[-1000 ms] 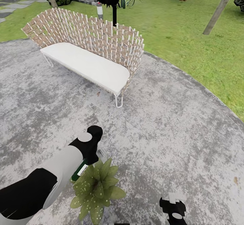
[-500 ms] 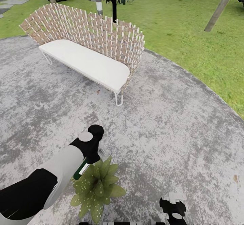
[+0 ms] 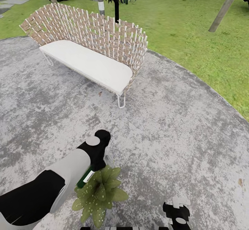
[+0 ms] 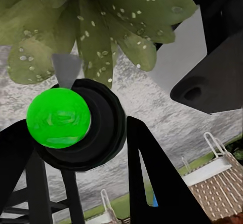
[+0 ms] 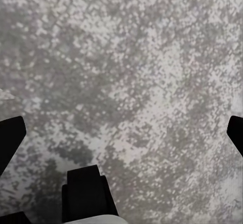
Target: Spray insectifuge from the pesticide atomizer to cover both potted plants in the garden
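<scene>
The pesticide atomizer (image 3: 87,176) sits clamped in the left gripper (image 3: 90,174) right at the leaves of a potted plant (image 3: 98,195), which stands near the patio's (image 3: 180,126) front edge in the head view; the wicker bench (image 3: 90,50) stands well apart. The right gripper (image 3: 177,213) hangs low over bare stone. In the left wrist view the fingers (image 4: 152,183) flank the bottle's dark collar and green cap (image 4: 58,117), speckled leaves just beyond. So close, the spray may coat only the near leaves, or the arm may knock the pot. In the right wrist view the fingers (image 5: 10,133) are spread wide, empty.
</scene>
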